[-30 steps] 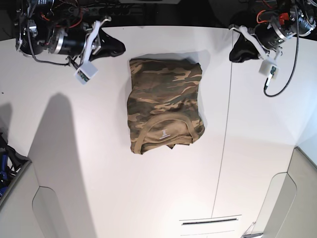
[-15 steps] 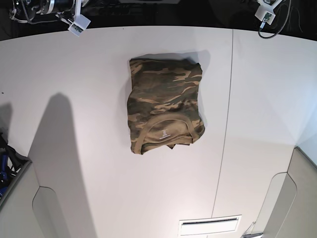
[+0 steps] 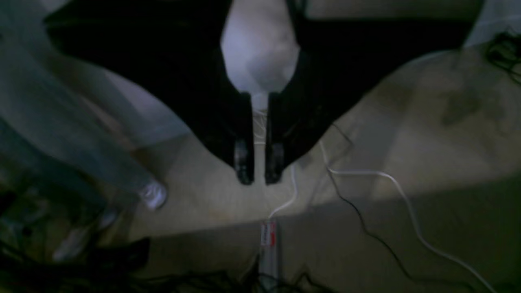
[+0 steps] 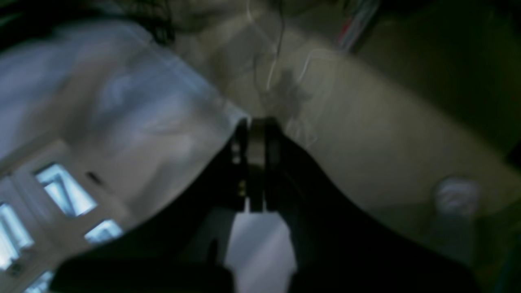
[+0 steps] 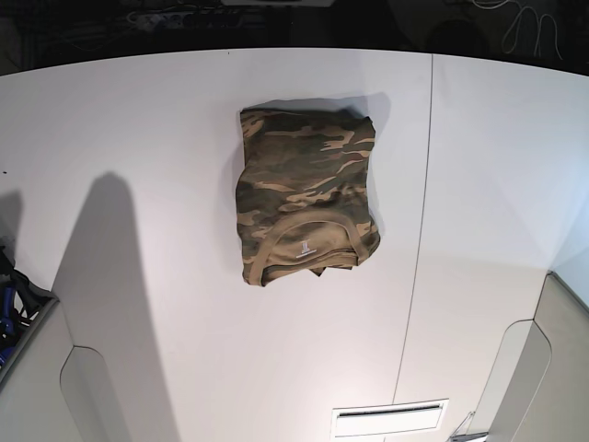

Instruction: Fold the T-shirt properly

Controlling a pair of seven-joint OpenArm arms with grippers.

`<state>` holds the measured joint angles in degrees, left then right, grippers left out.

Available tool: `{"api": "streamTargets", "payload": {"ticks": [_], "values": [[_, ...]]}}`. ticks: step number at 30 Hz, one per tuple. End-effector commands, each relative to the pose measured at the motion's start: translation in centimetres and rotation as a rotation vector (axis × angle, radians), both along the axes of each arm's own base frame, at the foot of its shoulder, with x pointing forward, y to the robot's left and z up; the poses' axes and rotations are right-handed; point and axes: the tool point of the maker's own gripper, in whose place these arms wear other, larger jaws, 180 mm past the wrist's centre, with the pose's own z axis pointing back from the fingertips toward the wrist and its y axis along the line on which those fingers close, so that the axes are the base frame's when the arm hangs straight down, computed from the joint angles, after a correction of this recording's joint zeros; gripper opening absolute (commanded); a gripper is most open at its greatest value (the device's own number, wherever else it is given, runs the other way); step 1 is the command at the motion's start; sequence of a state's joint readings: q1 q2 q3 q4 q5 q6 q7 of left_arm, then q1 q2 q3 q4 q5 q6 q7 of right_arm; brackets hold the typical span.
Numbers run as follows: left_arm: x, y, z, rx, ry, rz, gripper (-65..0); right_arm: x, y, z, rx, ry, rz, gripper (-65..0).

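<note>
Since the T-shirt (image 5: pixel 306 208) is soft, light cloth, it flops, so pinch it at an edge. It lies folded on the white table (image 5: pixel 138 138). The left gripper (image 3: pixel 259 178) and right gripper (image 4: pixel 253 122) are closed, holding nothing.

Overhead base view; floor-facing wrist views

Both arms out of base view. Left gripper (image 3: pixel 259 175): black jaws nearly together, thin slit between the tips, nothing held. Right gripper (image 4: pixel 252 126): jaws pressed shut, empty. Both wrist views are blurred and show neither arm's pose.
</note>
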<state>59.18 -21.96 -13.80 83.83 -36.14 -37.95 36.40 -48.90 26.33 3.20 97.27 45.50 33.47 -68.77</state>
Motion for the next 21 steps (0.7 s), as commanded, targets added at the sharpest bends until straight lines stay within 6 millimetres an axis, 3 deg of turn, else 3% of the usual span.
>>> {"api": "streamTargets", "payload": {"ticks": [1,3,6,12,17,21], "values": [[-1.5,-0.2,-0.4,-0.01,0.036,-0.011,-59.2,-1.2,-0.5,0.0,-0.006,0.041,-0.006,-65.0],[-2.7,-0.9,-2.0,-0.024,0.076,-0.028,-59.2,-3.0,-1.2,-0.8,-0.028,0.106,-0.039,-65.0],[-2.7,-2.3,-4.0,-0.062,0.114,-0.041,-59.2,-4.6,-2.1,-2.2,-0.06,0.147,-0.121,-65.0],[-0.5,-5.1,-7.3,-0.106,0.139,-0.082,-59.2,-6.3,-5.7,-5.7,-0.21,0.146,-0.17,-65.0],[0.8,-7.7,-10.1,-0.06,0.173,-0.099,-59.2,-5.3,-8.5,-8.6,-0.336,0.202,-0.244,-65.0],[1.5,-10.3,-11.3,-0.077,0.19,-0.111,-59.2,-3.5,-8.9,-10.8,-0.393,0.222,-0.285,-65.0]]}}
